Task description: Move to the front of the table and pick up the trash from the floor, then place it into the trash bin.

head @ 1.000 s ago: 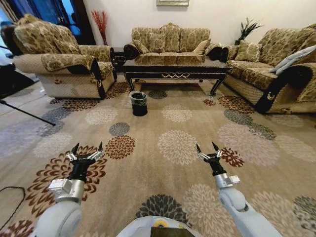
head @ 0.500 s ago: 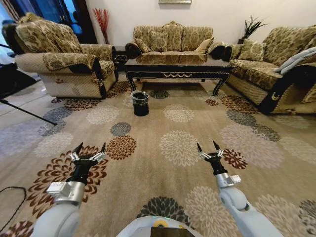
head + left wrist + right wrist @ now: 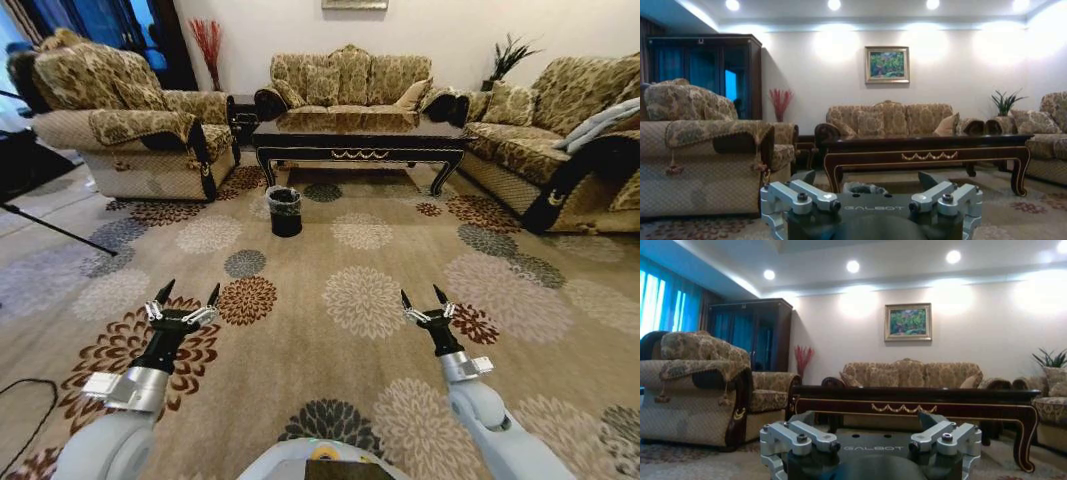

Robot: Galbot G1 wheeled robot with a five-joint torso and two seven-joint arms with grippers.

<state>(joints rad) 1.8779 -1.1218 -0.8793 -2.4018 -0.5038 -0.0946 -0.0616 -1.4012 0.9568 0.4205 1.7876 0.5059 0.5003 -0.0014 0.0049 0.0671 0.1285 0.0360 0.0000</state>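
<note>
The dark-wood table (image 3: 358,134) with gold trim stands ahead at the far end of the flowered carpet, also seen in the left wrist view (image 3: 927,144) and right wrist view (image 3: 920,396). The small black trash bin (image 3: 285,211) with a plastic bag at its rim stands on the carpet before the table's left end; in the left wrist view the bin (image 3: 863,188) shows between the fingers. I cannot make out the trash on the floor. My left gripper (image 3: 189,290) (image 3: 867,177) and right gripper (image 3: 420,295) (image 3: 867,416) hover low over the carpet, both open and holding nothing.
Patterned sofas ring the table: an armchair (image 3: 120,120) at left, a sofa (image 3: 345,80) behind, another sofa (image 3: 560,130) at right. A black tripod leg (image 3: 50,228) and a cable (image 3: 25,415) lie at left. Wide open carpet stretches between me and the table.
The whole picture has shifted slightly: the camera moved, and the table and bin sit a little lower in view. Both arms hold the same open pose.
</note>
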